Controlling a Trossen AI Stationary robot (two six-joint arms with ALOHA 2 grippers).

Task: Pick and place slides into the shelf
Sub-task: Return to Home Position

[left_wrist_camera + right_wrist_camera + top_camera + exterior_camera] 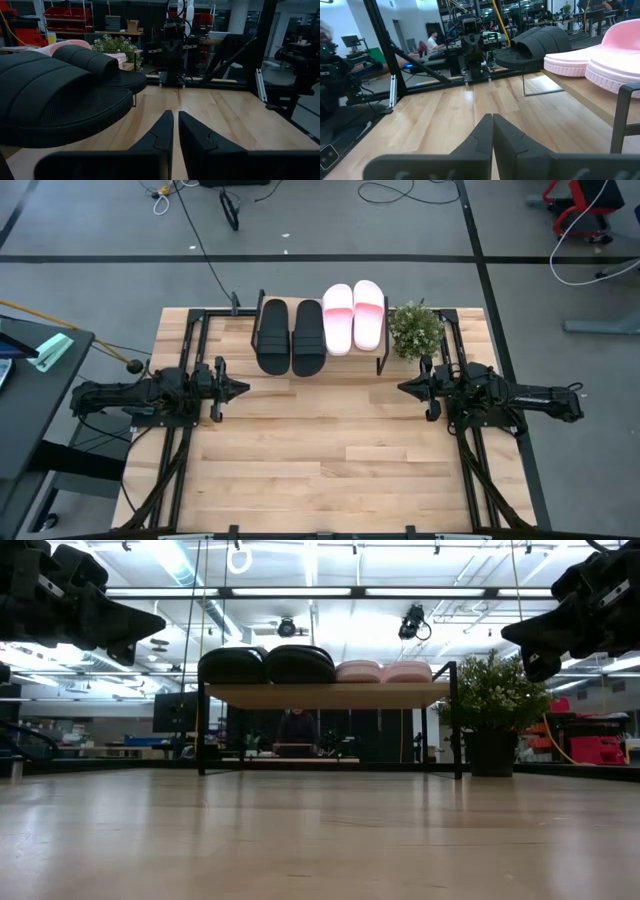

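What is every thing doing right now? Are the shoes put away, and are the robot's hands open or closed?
black slides: both on the shelf, side by side.
pink slides: both on the shelf, side by side, next to the black pair.
shelf: standing upright, holding all four slides.
plant: upright, beside the shelf's pink end.
left gripper: shut, empty, raised over the table's left side.
right gripper: shut, empty, raised over the table's right side.

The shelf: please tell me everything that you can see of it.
The shelf is a low rack: a light wood top board on thin black metal legs. It stands upright at the table's far edge. Two black slides and two pink slides lie on it in a row. A potted plant stands beside it.
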